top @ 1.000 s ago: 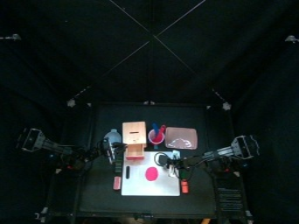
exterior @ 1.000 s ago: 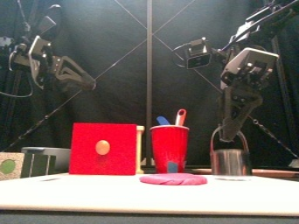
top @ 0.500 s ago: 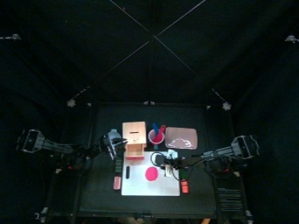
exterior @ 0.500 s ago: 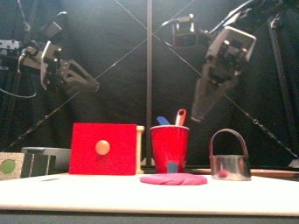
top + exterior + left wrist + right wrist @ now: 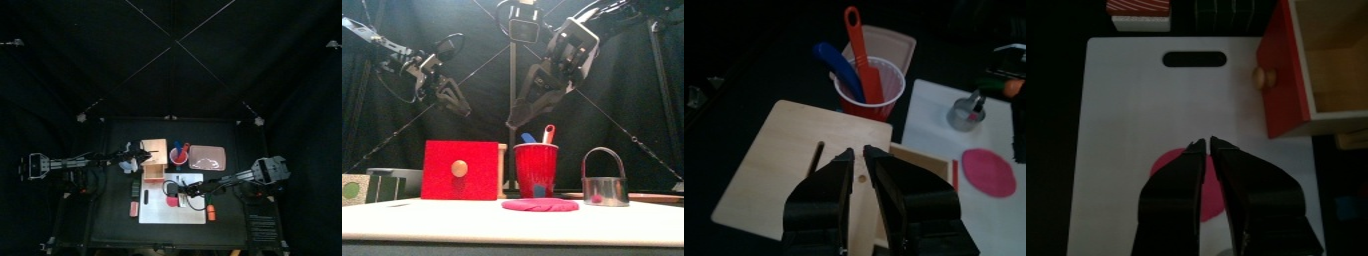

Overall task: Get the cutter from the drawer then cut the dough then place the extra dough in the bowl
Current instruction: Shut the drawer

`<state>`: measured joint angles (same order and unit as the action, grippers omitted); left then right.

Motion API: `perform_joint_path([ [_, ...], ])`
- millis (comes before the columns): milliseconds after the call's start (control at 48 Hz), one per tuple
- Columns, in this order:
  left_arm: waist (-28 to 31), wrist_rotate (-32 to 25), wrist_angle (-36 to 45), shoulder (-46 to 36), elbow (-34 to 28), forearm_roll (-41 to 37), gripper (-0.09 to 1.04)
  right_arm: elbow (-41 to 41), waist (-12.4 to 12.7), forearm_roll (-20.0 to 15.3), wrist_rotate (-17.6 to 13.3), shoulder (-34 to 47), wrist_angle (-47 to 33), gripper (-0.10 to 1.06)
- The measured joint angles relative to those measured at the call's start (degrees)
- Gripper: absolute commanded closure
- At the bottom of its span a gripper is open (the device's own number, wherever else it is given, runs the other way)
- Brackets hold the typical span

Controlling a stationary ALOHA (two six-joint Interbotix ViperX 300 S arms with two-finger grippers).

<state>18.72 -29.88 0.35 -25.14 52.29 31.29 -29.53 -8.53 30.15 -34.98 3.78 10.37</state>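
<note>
Since the earlier frame the right tool (image 5: 1204, 148) has let go of the round metal cutter with a wire handle (image 5: 605, 180), risen and swung toward the middle; the left tool (image 5: 858, 158) has also come inward; the cutter itself has not shifted.

Right tool: jaws drawn to a thin slit, nothing held; it hangs in the air above the flat disc of pink dough (image 5: 540, 205), clear of it.

Dough: lies flat on the white cutting board (image 5: 1133, 110).

Cutter: stands upright on the same board, handle arched over it; in the front view it is to the right of the dough and apart from it.

Left tool: jaws likewise all but closed, nothing between them; poised above the top of the pale wooden box (image 5: 778, 160), near its slot.

Box: drawer pulled out, its red drawer front (image 5: 460, 170) just beside the board's edge.

Surroundings: a red cup (image 5: 536, 170) stands just beside the box, holding a blue toy knife (image 5: 838, 65) and a red toy knife (image 5: 855, 40); a flat pink tray (image 5: 210, 158) lies beyond the cup; a blue-grey bowl (image 5: 393, 183) sits on the counter (image 5: 120, 230) just to the left of the box in the front view.
</note>
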Motion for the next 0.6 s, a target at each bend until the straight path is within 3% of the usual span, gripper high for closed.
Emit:
perform_joint_path([
  [167,8.3,-0.4,13.4,0.5,-6.8,-8.6,0.34,1.8,0.1,0.2,0.3,2.9,-2.1,0.66],
  [333,14.4,-1.0,20.7,4.2,-11.4,-16.5,0.34,4.1,0.3,0.2,0.8,5.5,-3.1,0.78],
  [604,16.5,-1.7,28.5,15.7,-20.7,-23.1,0.36,6.7,0.8,0.2,0.5,8.3,-3.3,0.86],
])
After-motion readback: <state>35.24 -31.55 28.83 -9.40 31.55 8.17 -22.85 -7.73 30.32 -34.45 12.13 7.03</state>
